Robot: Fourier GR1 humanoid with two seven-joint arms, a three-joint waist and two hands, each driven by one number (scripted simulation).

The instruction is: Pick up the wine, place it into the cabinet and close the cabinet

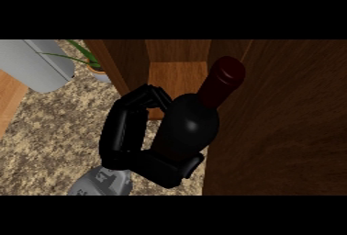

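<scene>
Home kitchen setting. Speckled beige-brown stone counter (54,137) fills lower left. Dark wooden cabinet (284,119) stands on counter at right, open, lighter wood shelf (177,78) visible inside. Left of cabinet, at counter's back: potted plant (92,62) with thin green leaves, just beside cabinet's side wall. Farther left of cabinet: grey rounded appliance (41,64), kind unclear. Strip of light wood surface (10,103) at far left edge, well apart from cabinet.

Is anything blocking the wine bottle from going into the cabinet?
Nothing visible blocks it. The robot hand holds the wine bottle right at the cabinet's open front, neck tilted toward the open door's side. The open door stands beside the bottle on the right.
</scene>
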